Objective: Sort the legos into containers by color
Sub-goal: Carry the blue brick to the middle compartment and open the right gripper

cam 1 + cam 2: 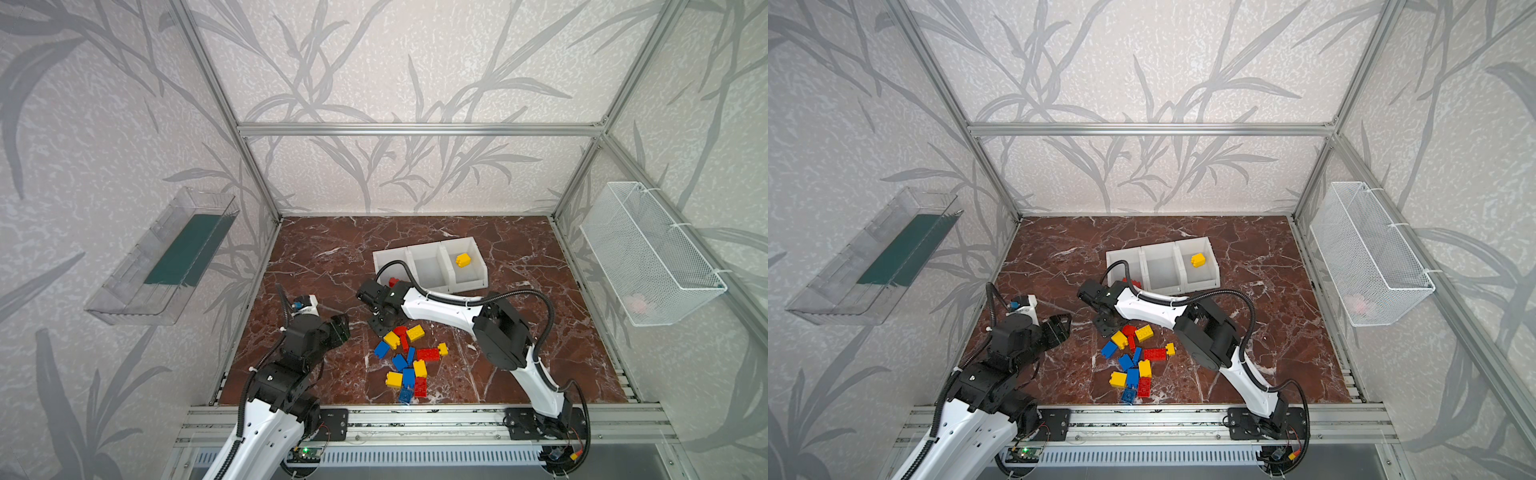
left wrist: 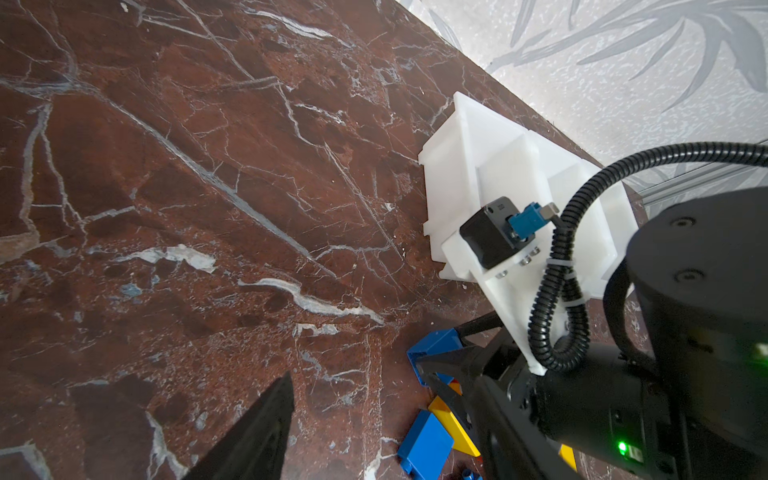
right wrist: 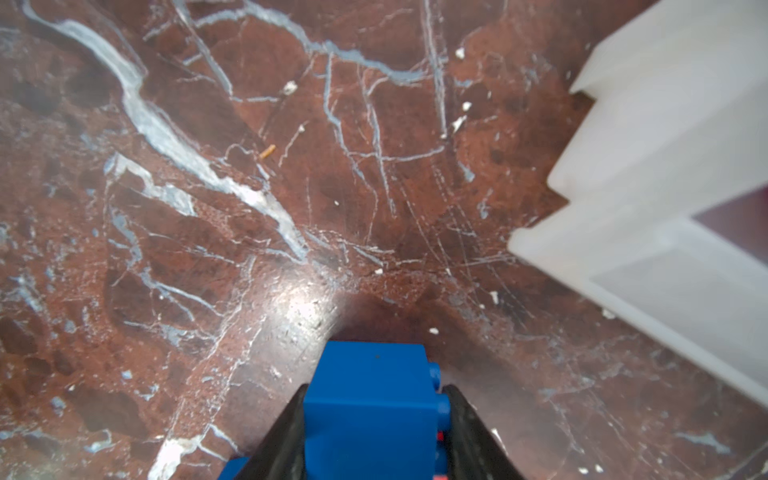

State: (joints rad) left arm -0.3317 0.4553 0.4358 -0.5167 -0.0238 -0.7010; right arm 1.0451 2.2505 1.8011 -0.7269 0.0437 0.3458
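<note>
Marble point(image 3: 291, 166), blue lego point(image 3: 365, 374) in right claw point(image 3: 376, 397)

three white bins point(image 1: 424, 250), two robot arms point(image 1: 436, 308)

Bright, even light; the right wrist view shows glare on the tabletop point(image 3: 305, 309) and a blurred bin point(image 3: 648, 137).

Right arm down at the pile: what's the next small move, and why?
Probably lift straight up, ready to carry to the empty middle compartment. The right gripper has its jaws against both sides of a blue brick; the left compartment holds a red brick, the right compartment a yellow brick.
</note>
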